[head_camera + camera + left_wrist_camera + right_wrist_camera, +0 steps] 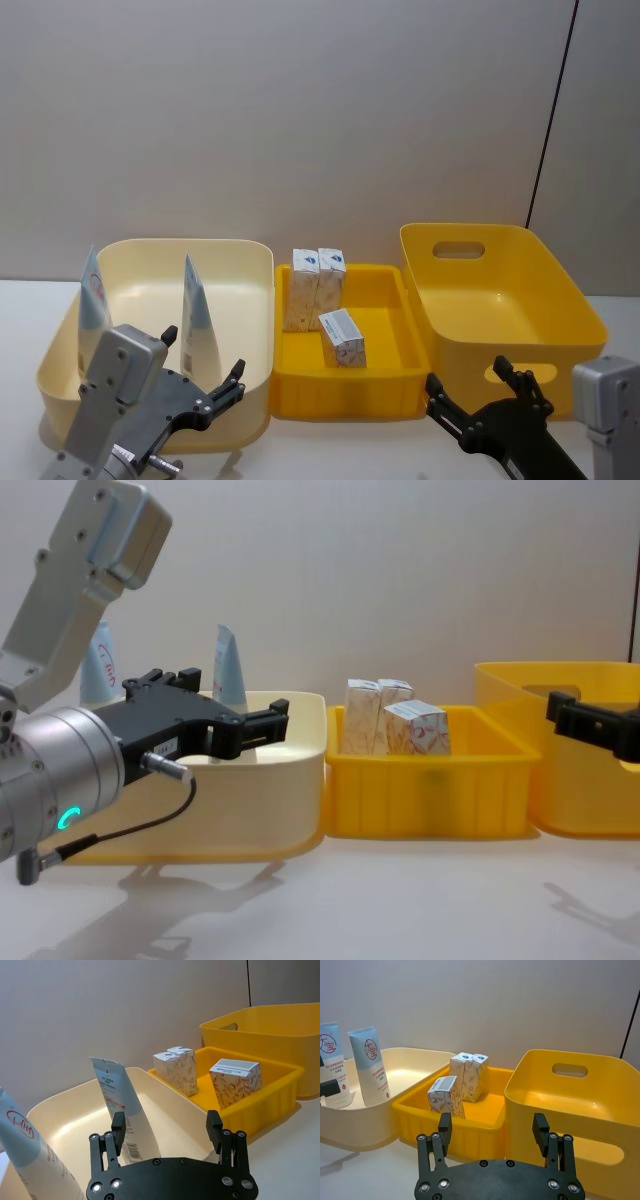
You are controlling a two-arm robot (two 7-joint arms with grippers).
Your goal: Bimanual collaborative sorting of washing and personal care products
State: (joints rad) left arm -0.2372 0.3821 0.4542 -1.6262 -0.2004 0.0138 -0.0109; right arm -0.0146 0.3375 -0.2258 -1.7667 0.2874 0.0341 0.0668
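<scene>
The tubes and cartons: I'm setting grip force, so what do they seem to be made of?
The tubes look like soft plastic with a smooth printed skin: each flattens to a sealed straight end. The cartons look like thin printed cardboard, matte: sharp folded edges and flat faces. Judged by look only.

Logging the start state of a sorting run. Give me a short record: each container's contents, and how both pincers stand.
cream bin: robot's left; two white tubes standing on end
yellow tray: middle; three cartons, two at the back, one nearer
large yellow bin: robot's right
left pincer: open, at the cream bin's near side
right pincer: open, before the large yellow bin
</scene>
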